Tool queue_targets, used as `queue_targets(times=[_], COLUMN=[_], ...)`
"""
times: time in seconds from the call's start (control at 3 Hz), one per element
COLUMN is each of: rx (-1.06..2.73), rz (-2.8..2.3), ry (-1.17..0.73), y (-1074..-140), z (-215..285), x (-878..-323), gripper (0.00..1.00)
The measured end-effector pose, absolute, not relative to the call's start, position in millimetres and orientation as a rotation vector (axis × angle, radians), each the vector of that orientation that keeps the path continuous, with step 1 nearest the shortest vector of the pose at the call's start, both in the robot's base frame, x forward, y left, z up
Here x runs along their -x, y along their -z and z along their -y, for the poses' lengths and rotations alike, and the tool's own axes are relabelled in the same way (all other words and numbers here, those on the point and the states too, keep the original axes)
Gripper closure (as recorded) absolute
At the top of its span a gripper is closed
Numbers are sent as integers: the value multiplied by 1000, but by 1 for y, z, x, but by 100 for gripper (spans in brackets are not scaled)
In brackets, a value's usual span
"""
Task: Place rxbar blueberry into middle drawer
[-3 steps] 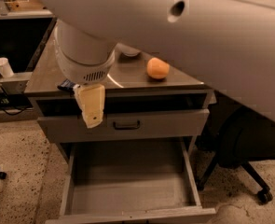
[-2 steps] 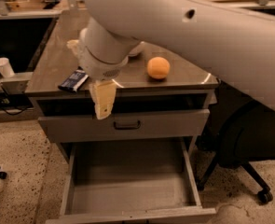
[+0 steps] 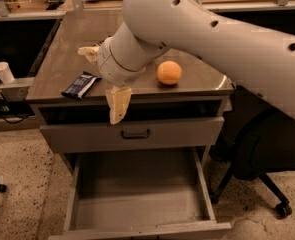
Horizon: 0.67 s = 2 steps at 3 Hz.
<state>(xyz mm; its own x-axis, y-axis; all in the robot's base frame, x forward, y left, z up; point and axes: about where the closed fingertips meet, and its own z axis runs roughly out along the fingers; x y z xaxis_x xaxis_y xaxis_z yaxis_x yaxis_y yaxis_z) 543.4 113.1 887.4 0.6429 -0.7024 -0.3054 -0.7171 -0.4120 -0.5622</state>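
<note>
The rxbar blueberry (image 3: 81,85), a dark blue wrapper with pale lettering, lies flat near the front left corner of the cabinet top. My gripper (image 3: 103,78) hangs over the front edge of the top, just right of the bar and not touching it. It is open and empty: one pale finger (image 3: 89,51) points left above the bar and the other finger (image 3: 118,104) points down over the cabinet front. The middle drawer (image 3: 137,211), a wide grey tray, stands pulled out at the bottom with nothing in it.
An orange (image 3: 169,72) sits on the cabinet top right of the gripper. A shallower drawer with a dark handle (image 3: 135,133) is closed above the open one. A black office chair (image 3: 267,169) stands to the right. A white cup (image 3: 3,72) is at the far left.
My arm has swung back and to the right, uncovering the blue bar and the cabinet top. The second finger now shows above the bar. The bar, orange and drawers have not moved.
</note>
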Motion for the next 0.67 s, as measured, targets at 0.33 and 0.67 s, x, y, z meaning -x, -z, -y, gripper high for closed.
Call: queue_targets(times=[0.33, 0.67], rx=[2207, 2245], rz=[-1100, -1118], ry=[-51, -81], y=[-883, -871], z=[-113, -112], x=[-555, -573], gripper=[0, 0])
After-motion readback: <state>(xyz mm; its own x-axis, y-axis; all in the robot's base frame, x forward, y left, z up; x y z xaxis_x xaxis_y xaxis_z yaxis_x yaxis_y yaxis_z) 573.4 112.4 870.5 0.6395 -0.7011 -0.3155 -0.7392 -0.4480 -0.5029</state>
